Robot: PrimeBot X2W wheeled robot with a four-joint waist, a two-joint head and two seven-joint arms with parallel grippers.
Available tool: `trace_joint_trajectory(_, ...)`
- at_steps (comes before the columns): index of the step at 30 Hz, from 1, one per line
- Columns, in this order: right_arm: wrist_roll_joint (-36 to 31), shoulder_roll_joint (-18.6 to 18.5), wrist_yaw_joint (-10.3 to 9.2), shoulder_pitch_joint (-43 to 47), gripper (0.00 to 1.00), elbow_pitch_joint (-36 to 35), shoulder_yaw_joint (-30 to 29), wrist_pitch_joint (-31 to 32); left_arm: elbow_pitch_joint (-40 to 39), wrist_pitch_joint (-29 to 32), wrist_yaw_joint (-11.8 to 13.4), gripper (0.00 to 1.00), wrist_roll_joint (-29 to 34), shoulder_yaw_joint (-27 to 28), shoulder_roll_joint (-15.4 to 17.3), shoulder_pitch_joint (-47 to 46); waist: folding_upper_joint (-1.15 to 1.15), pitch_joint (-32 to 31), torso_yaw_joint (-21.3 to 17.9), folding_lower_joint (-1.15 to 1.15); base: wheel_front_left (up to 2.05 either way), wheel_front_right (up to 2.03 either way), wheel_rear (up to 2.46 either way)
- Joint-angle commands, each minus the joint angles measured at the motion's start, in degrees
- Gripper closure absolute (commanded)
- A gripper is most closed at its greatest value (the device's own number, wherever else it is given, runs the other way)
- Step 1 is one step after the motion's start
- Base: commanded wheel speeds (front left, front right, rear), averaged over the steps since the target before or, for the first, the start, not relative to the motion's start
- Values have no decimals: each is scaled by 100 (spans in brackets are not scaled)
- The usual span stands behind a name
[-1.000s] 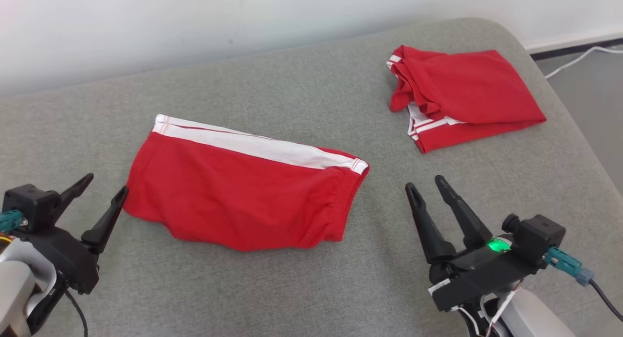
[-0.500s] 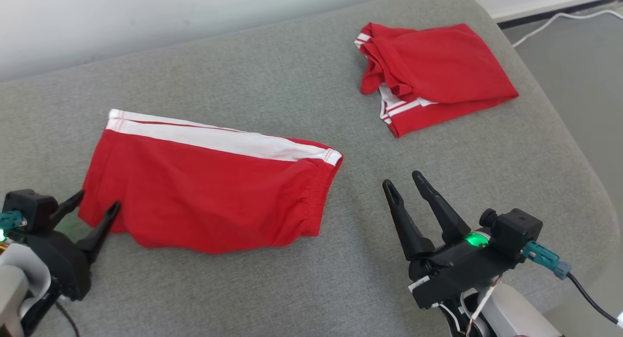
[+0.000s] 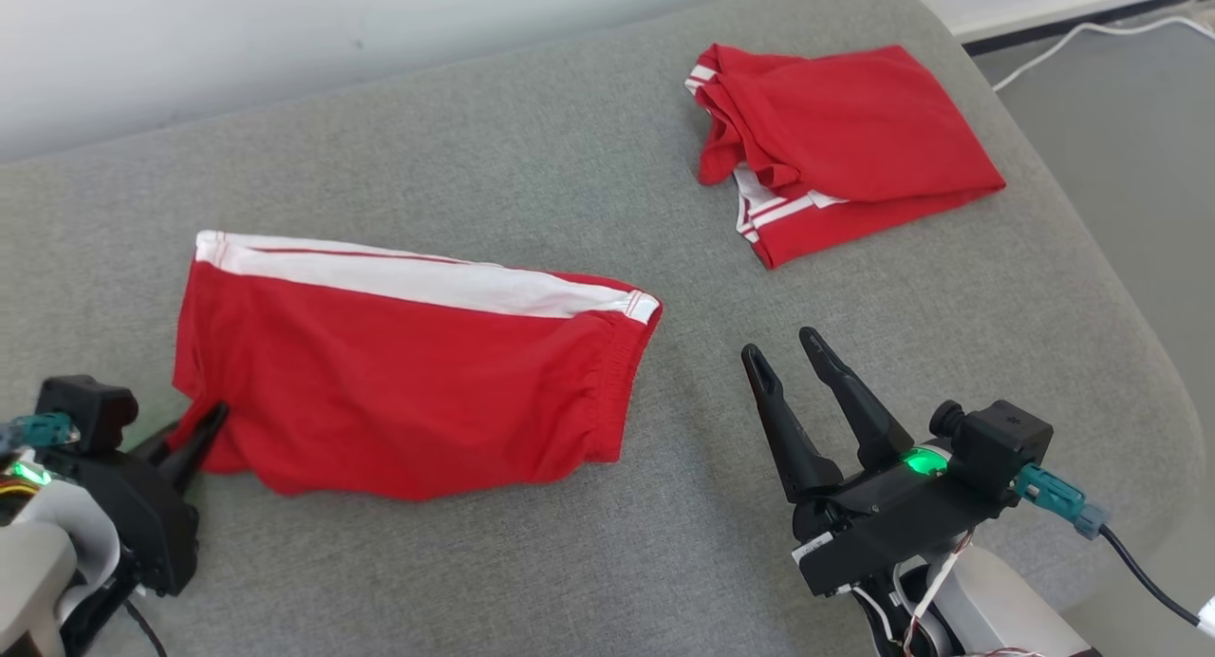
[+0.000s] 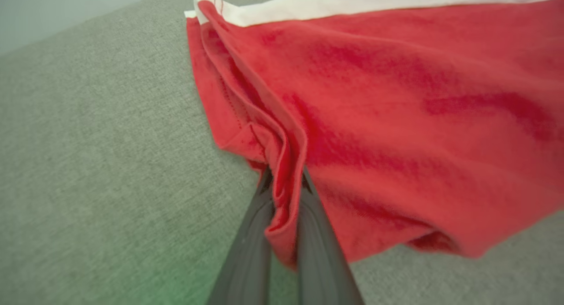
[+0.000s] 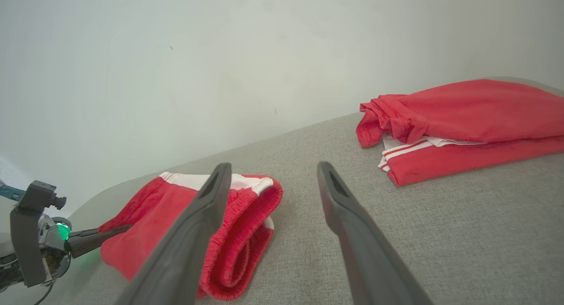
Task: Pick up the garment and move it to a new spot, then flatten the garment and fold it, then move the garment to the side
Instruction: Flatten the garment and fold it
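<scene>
The garment [image 3: 408, 382] is a pair of red shorts with a white side stripe, lying folded on the grey cushion [image 3: 570, 182]. My left gripper [image 3: 204, 424] is shut on the garment's left hem corner; in the left wrist view a pinched fold of red cloth [image 4: 286, 195] sits between the two fingers. The garment's elastic waistband [image 5: 246, 234] faces my right gripper [image 3: 783, 353], which is open and hovers over bare cushion to the garment's right, touching nothing. The right gripper [image 5: 273, 172] and the left gripper [image 5: 119, 229] both appear in the right wrist view.
A second red garment [image 3: 835, 144] lies folded at the cushion's far right corner. The cushion's rounded right edge [image 3: 1139, 353] drops to a grey floor where a white cable [image 3: 1073, 35] runs. A pale wall [image 3: 285, 40] stands behind.
My left gripper has moved onto the garment's left corner and shut on it, bunching the hem. The head camera has shifted the scene left and up. The right gripper has stayed open.
</scene>
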Motion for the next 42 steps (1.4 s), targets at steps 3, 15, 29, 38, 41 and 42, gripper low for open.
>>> trace_joint_trajectory(3, -1, -17, 2, 91, 0, 43, -6, 2, 4, -103, 5, 100, -106, -122, 37, 200, 0, -233, 172, -1, 0, 0, 0)
trace_joint_trajectory(15, 95, -182, 2, 516, 0, 191, -224, 2, -191, -532, 47, 100, -140, 199, -352, 1183, 0, -796, 876, -1, 0, 0, 0)
trace_joint_trajectory(29, -504, 82, 2, 892, 0, 207, -1067, 2, -2732, -540, 1663, 0, 3471, 4622, -1368, 3647, 0, -1075, 1370, -1, 0, 0, 0)
trace_joint_trajectory(38, -1138, 343, 2, 1275, 0, 220, -1711, 2, -3657, -540, 1906, 0, 4392, 5635, -1835, 4611, 0, -1313, 1546, -1, 0, 0, 0)
trace_joint_trajectory(41, -1294, 461, 2, 1513, 0, 241, -1961, 2, -4048, -540, 1915, 0, 4543, 6017, -2058, 5069, 0, -1424, 1579, -1, 0, 0, 0)
trace_joint_trajectory(42, -1310, 469, 2, 1566, 0, 243, -1994, 2, -4100, -540, 1905, 0, 4561, 6069, -2100, 5163, 0, -1437, 1587, -1, 0, 0, 0)
